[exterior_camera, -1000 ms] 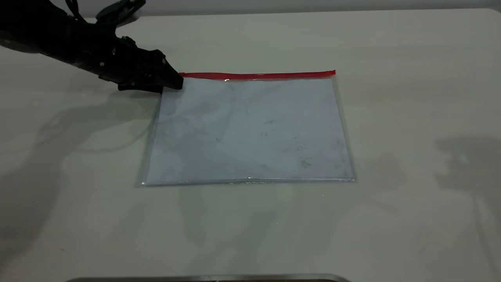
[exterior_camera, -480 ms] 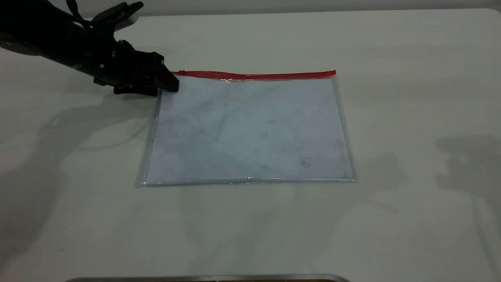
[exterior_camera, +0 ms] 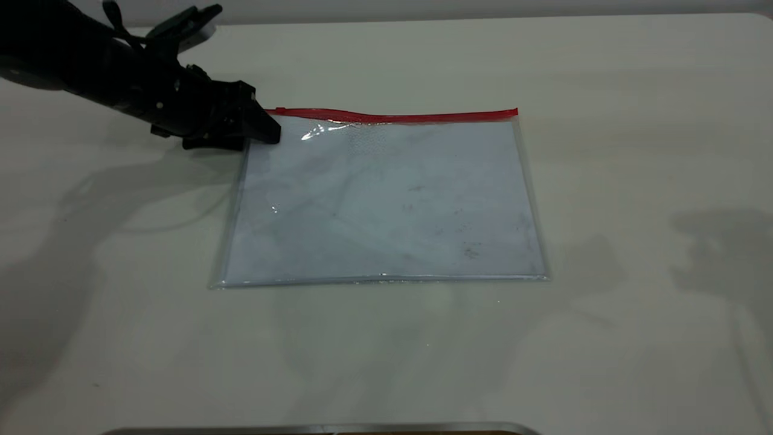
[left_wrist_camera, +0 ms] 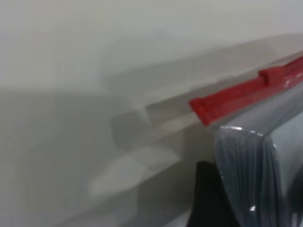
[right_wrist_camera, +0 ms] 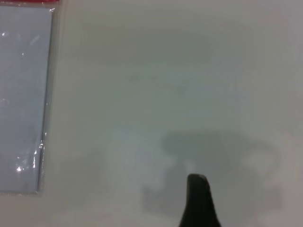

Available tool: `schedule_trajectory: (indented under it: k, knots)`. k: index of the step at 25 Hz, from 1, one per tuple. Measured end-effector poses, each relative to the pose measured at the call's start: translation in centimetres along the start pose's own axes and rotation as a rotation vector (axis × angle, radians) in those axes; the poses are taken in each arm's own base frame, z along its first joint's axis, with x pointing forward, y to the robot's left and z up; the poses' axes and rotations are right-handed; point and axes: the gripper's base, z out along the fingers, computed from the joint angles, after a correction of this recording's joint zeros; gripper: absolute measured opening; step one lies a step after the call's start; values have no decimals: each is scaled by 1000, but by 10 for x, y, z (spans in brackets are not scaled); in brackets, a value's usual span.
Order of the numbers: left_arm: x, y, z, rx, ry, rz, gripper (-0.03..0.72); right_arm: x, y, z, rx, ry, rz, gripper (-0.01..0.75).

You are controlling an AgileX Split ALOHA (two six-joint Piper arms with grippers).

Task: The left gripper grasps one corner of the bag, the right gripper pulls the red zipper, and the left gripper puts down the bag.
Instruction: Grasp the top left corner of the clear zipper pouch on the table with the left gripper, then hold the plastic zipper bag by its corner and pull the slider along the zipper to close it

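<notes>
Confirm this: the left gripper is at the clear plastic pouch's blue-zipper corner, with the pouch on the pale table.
Wrong on colour. The exterior view shows the zipper strip is red, not blue. The rest holds: the left gripper is at that corner of the clear plastic pouch, on the pale table.

Left arm (exterior_camera: 90, 66) reads all black, a thick matte tube widening into a blocky wrist housing. Small pale screw heads dot its side. A black cable (exterior_camera: 118, 24) loops over the top at eleven o'clock. The left gripper (exterior_camera: 263, 128) tapers into wedge-shaped black fingers. On the right wrist view, one blunt, rounded black finger (right_wrist_camera: 199, 201) of the right gripper shows.
</notes>
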Motion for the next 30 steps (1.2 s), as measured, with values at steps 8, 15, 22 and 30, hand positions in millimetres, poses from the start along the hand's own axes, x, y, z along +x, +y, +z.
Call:
schedule_trajectory:
  k: [8, 15, 22, 30]
  knots:
    - [4, -5, 5, 98, -12, 63, 248, 0, 0, 0, 0, -2, 0, 578]
    - [-6, -18, 2, 225, -62, 377, 53, -6, -1, 0, 8, -69, -12, 578]
    - [-38, -46, -11, 445, -10, 787, 53, -14, 1, 4, 12, -118, -75, 578]
    - [-54, -85, -9, 525, 168, 1176, 53, -43, 38, 43, -56, -100, -281, 578]
